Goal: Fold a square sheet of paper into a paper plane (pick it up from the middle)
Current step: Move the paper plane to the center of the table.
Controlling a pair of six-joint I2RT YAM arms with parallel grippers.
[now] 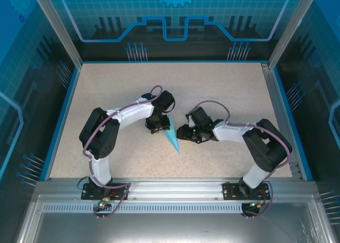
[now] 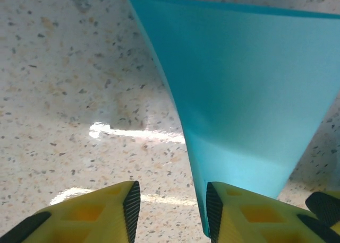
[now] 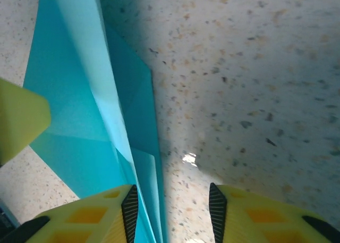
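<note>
Cyan paper plane (image 1: 172,136) | slim pointed dart | layered lengthwise folds

The top camera is looking down from high behind the near edge, taking in the whole tabletop (image 1: 223,89). Both wrist cameras are hanging very near that surface, looking down at the plane (image 2: 239,94) from opposite sides, left and right.

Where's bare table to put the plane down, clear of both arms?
The far half of the table, up to its back rim, is bare. So is the near patch below the tip of the paper plane, toward the front rail. The middle is crowded: left gripper and right gripper flank the plane.
</note>
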